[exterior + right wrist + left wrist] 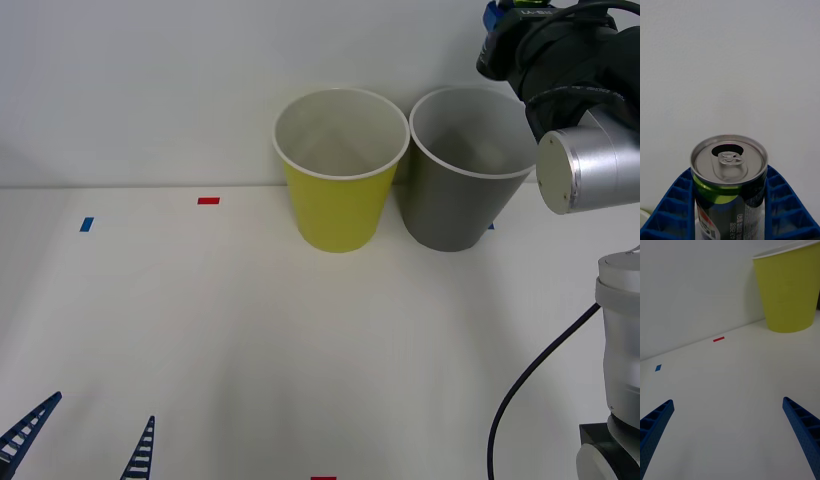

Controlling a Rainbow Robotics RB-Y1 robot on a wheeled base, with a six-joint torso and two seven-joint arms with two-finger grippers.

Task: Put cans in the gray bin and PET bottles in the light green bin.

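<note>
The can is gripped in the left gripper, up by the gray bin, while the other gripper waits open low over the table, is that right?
Not quite: it is the right gripper that holds the can, as the right wrist view shows, blue fingers on both sides of it. The front view has that arm raised by the gray bin. The left gripper is the one waiting open low over the table.
</note>
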